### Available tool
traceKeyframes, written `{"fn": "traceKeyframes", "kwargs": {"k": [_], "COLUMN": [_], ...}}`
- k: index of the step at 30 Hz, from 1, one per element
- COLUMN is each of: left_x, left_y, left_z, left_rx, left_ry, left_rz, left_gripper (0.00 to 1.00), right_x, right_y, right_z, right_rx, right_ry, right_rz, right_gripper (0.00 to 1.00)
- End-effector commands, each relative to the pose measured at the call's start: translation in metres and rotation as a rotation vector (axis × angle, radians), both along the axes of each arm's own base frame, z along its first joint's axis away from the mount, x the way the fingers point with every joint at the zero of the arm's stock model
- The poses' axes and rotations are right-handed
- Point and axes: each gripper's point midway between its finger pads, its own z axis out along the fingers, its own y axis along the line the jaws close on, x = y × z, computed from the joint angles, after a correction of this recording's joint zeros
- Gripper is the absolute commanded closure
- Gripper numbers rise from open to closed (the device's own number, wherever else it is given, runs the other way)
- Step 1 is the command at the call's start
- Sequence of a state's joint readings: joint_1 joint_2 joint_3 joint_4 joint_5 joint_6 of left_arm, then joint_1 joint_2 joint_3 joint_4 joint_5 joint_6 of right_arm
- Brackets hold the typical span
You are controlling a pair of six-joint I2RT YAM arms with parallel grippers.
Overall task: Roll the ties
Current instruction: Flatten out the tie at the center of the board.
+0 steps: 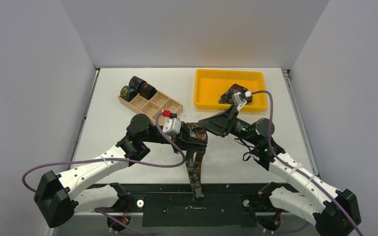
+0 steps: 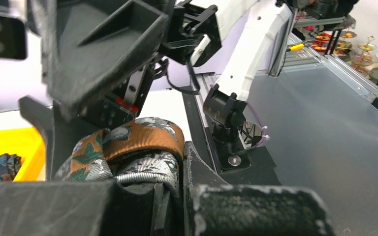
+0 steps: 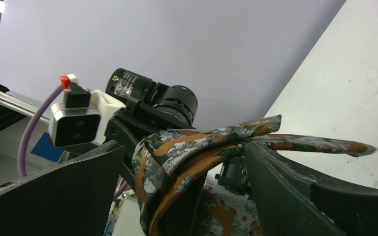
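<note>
A brown-rust patterned tie (image 1: 196, 167) hangs from my left gripper (image 1: 196, 139) down over the table's near edge. In the left wrist view its upper end (image 2: 142, 140) is looped over the fingers, and my left gripper (image 2: 179, 167) is shut on it. My right gripper (image 1: 209, 123) faces the left one and stands open. In the right wrist view the folded end of the tie (image 3: 177, 152) lies between the spread fingers (image 3: 295, 191) of my right gripper (image 3: 184, 152). Three rolled ties (image 1: 138, 87) stand at the far end of the wooden box.
The wooden compartment box (image 1: 158, 105) lies at an angle, left of centre. A yellow tray (image 1: 206, 91) at the back right holds another dark tie (image 1: 230, 93). White walls close in both sides and the back.
</note>
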State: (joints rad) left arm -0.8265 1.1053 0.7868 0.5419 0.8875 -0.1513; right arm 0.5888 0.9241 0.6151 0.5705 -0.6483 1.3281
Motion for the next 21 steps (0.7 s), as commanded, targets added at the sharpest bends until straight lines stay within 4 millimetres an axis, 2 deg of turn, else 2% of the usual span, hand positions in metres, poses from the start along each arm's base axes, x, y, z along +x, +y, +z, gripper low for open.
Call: {"fn": "traceKeyframes", "kwargs": {"k": [1,3,8,11,13,17,21], "left_x": [-0.018,-0.022,-0.020,-0.019,-0.019,-0.018,-0.008], "left_y": [0.001,0.000,0.000,0.002,0.004,0.011,0.018], "left_z": [0.008,0.004,-0.006,-0.007,-0.008,-0.009,-0.002], "left_rx": [-0.034,-0.024,-0.002,-0.002,-0.005,0.000,-0.018], "left_ry": [-0.082,-0.087,-0.093,-0.099,-0.104,-0.147,-0.201], "left_rz": [-0.060,-0.068,-0.047,-0.032,-0.026,0.008,0.061], "left_gripper": [1.00,1.00,1.00,1.00,1.00,1.00,1.00], "right_x": [-0.013,-0.014,-0.020,-0.020,-0.010,0.008,0.004], "right_y": [0.013,0.018,0.032,0.030,0.020,-0.007,-0.018], "right_z": [0.015,0.017,0.028,0.030,0.031,0.025,0.018], "right_rx": [0.023,0.057,0.105,0.116,0.106,0.022,0.027], "right_ry": [-0.056,-0.038,-0.035,-0.037,-0.044,-0.052,-0.021], "right_rz": [0.088,0.113,0.171,0.162,0.115,0.009,0.022], "right_gripper": [0.02,0.03,0.22,0.29,0.25,0.04,0.00]}}
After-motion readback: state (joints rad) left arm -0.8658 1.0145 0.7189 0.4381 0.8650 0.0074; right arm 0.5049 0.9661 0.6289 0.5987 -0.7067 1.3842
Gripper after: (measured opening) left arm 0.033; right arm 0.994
